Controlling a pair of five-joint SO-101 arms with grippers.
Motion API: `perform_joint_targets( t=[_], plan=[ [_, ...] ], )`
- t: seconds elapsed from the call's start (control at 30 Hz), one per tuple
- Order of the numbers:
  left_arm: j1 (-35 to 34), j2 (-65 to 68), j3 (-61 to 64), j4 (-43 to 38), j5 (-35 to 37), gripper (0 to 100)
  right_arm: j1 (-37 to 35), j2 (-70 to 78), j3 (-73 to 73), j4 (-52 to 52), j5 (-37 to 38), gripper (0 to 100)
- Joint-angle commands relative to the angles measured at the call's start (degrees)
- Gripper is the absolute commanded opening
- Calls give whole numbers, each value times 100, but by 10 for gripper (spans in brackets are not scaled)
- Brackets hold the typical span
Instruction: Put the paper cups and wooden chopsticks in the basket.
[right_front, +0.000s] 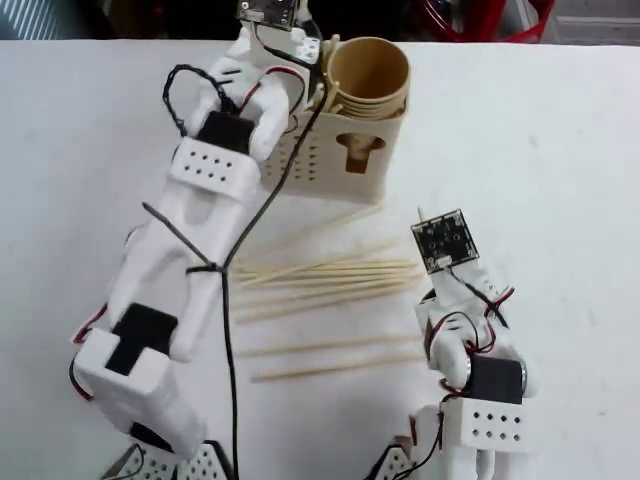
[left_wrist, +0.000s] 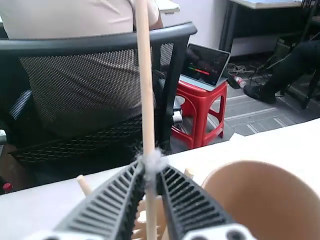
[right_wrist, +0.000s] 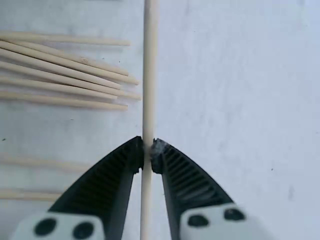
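We are noting the left gripper clamping a chopstick upright over the basket. The right gripper is pinching a second chopstick, farther off

High view: fixed above the table, looking steeply down, with the arm bases at the lower edge. Left wrist view: close behind the left gripper, facing almost level along its chopstick, past the paper cup to a chair beyond the table. Right wrist view: close over the tabletop, facing straight down past the right gripper. The high view shares the cup with the left wrist view and the loose chopsticks with the right.
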Motion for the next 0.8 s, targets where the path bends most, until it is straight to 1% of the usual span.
perform_joint_targets(
  t=[0.0, 0.3, 0.47, 0.77],
  plan=[
    [4, -31, -343, 44, 44, 81, 13, -66, -35, -75, -26, 16],
    [-189, -22, -334, 316, 62, 76, 13, -66, -35, -75, -26, 16],
    [-180, -31, -369, 492, 62, 76, 13, -66, -35, -75, -18, 16],
    [-198, -48, -396, 563, 53, 76, 13, -66, -35, -75, -18, 16]
  ],
)
